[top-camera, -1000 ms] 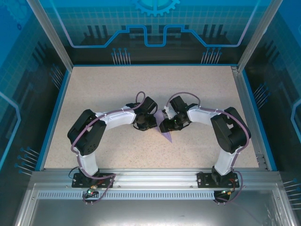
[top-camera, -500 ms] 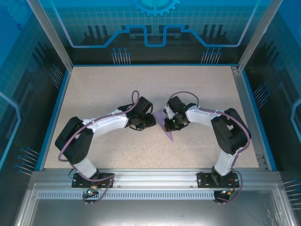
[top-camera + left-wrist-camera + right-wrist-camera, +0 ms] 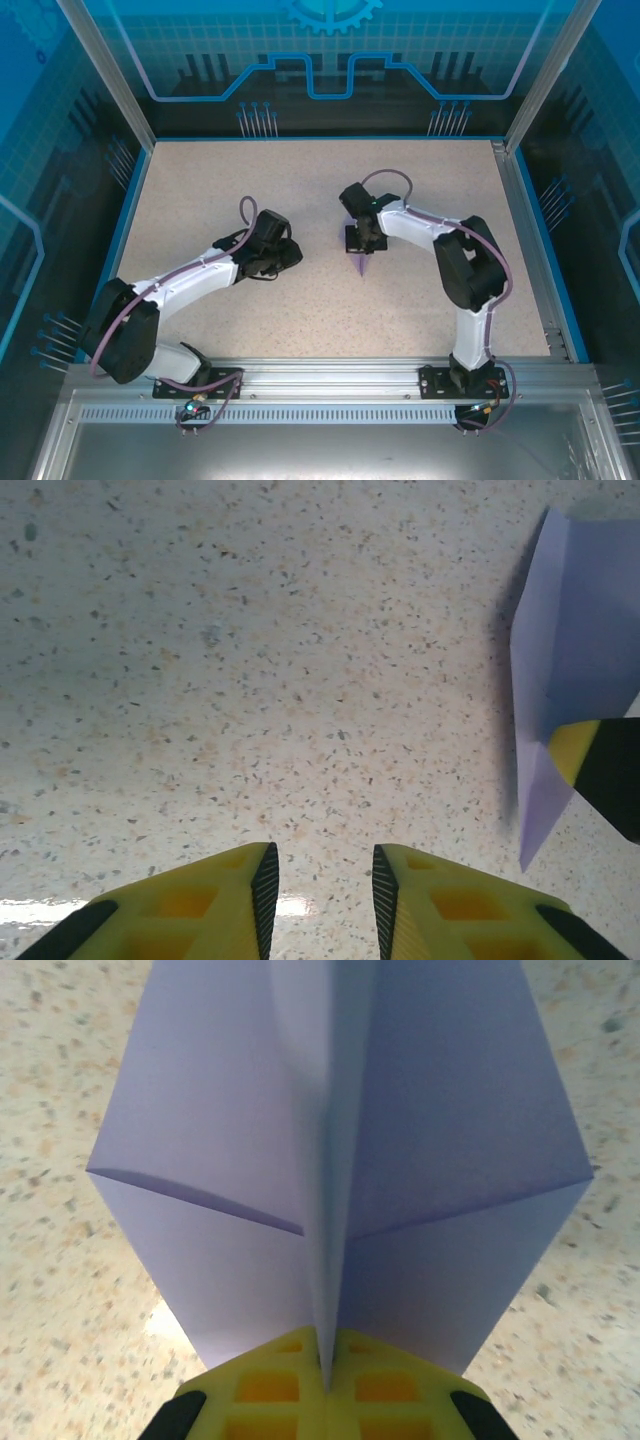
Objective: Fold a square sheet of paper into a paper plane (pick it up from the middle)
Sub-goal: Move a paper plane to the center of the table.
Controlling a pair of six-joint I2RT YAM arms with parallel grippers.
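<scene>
Paper plane point(image 3: 361, 262) hangs near the middle of the bench point(image 3: 220, 170); we cannot tell whether it touches the surface. Its long axis runs far-to-near, with the sharp tip aimed at the near edge where the 2 arms are bolted. In the right wrist view its centre crease runs straight up the frame, 1 wing flaring to each side. We see the right end effector point(image 3: 325, 1365) pressed together on that crease, pinching the plane. The right arm point(image 3: 470, 270) rises from its base, bends and reaches inward to the left. The left end effector point(image 3: 320, 880) sits apart to the plane's left, fingers point(image 3: 230, 900) slightly spread with nothing between them. The left arm point(image 3: 190, 290) stretches low and diagonal toward the centre.
</scene>
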